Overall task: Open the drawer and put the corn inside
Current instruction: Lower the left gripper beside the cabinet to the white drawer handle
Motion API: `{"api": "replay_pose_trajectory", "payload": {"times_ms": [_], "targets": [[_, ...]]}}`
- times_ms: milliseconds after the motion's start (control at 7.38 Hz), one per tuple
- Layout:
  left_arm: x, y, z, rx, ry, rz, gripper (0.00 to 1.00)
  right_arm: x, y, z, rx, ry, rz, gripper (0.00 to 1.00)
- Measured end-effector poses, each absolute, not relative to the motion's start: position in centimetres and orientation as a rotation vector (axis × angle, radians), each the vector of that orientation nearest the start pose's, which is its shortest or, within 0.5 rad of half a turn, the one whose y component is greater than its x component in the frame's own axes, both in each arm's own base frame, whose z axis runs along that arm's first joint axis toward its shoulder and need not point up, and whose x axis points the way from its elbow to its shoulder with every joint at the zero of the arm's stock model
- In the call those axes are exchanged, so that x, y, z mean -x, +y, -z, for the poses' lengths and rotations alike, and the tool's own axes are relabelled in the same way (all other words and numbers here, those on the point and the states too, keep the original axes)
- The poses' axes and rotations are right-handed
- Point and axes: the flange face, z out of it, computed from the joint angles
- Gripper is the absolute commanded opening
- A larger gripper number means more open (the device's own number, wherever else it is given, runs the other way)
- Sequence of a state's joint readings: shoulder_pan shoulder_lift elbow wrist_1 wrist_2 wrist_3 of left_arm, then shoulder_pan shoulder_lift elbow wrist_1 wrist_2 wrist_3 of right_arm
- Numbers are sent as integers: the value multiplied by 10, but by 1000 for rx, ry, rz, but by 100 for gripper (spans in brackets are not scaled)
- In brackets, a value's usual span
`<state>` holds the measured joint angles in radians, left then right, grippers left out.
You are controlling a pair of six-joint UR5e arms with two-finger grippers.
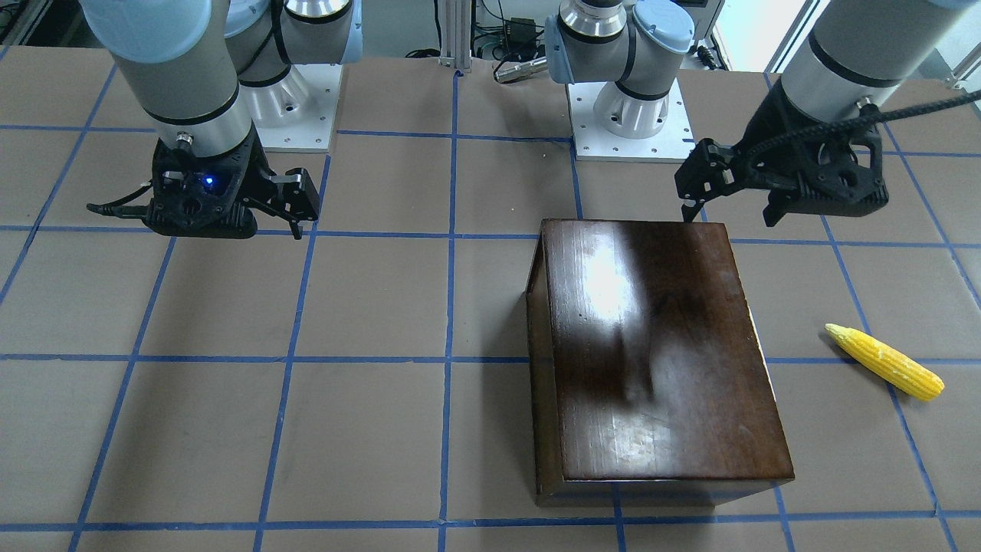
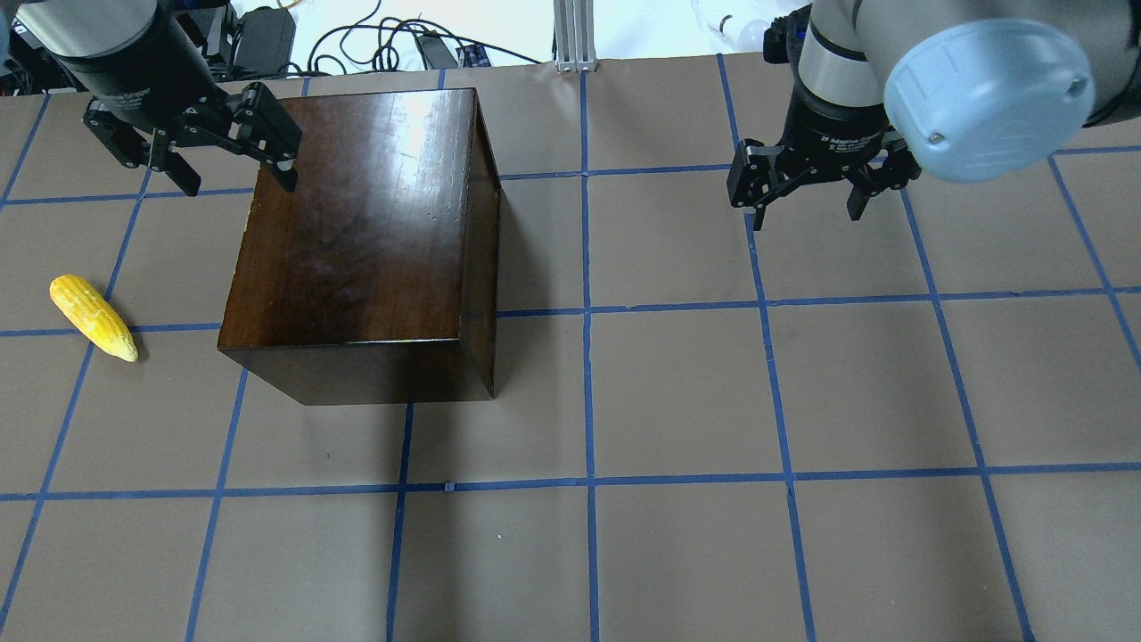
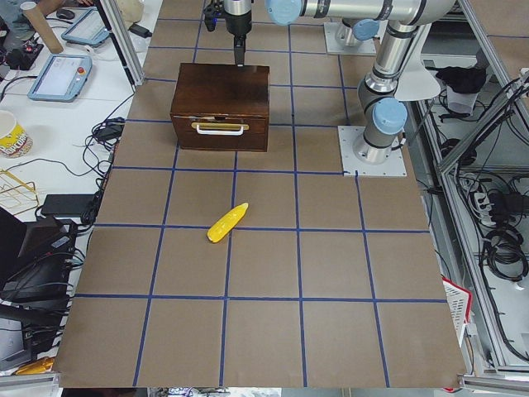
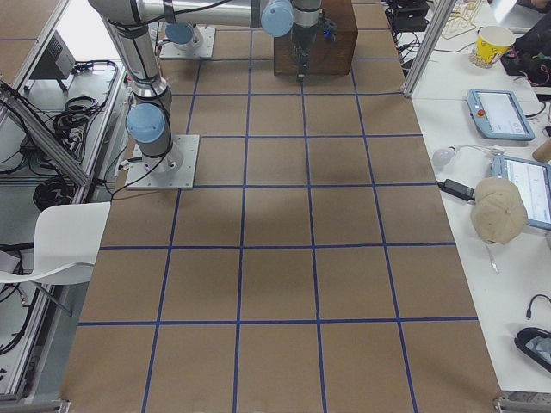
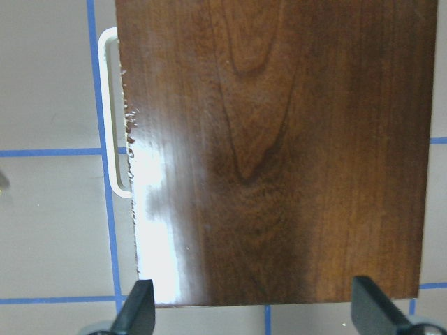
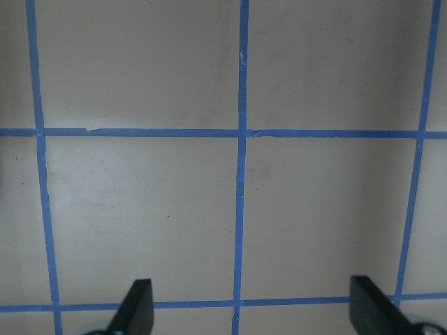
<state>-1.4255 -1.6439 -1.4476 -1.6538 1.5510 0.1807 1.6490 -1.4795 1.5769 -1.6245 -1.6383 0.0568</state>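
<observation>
brown box (image 2: 357,223), drawer (image 3: 219,132) front hidden overhead, corn (image 2: 92,316) near, left gripper (image 2: 239,183) and right gripper (image 2: 806,217) both spread wide

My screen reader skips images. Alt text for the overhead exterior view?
A dark-brown box sits left of centre on a gridded table, yellow corn apart on its left. Both grippers hover, jaws open: left gripper at the box's far corner, right gripper over table.

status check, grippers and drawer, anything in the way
Left gripper open, empty, over box edge. Right gripper open, empty, above table. Drawer shut; corn on table out front, apart. Nothing blocking handle.
</observation>
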Motion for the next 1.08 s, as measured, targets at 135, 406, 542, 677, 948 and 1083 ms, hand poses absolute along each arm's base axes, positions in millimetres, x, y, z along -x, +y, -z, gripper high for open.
{"api": "replay_pose_trajectory", "payload": {"times_ms": [135,406,542,677,948,1083], "targets": [[34,-541,-496,-80,3184,-57,100,-167,-513,-444,37,3211,-63,100],[-19,-553,-482,-115,3216,-69,100,-167,-513,-444,37,3212,-62,100],[-42,-557,-474,-146,3229,-69,100,-167,-513,-444,37,3212,-62,100],[-64,-563,-463,-188,3254,-62,100,-167,-513,-444,37,3212,-62,100],[-102,-574,-437,-286,3298,-25,100,-167,-513,-444,37,3213,-63,100],[-111,-582,-424,-325,3320,11,100,-167,-513,-444,37,3213,-63,100]]}}
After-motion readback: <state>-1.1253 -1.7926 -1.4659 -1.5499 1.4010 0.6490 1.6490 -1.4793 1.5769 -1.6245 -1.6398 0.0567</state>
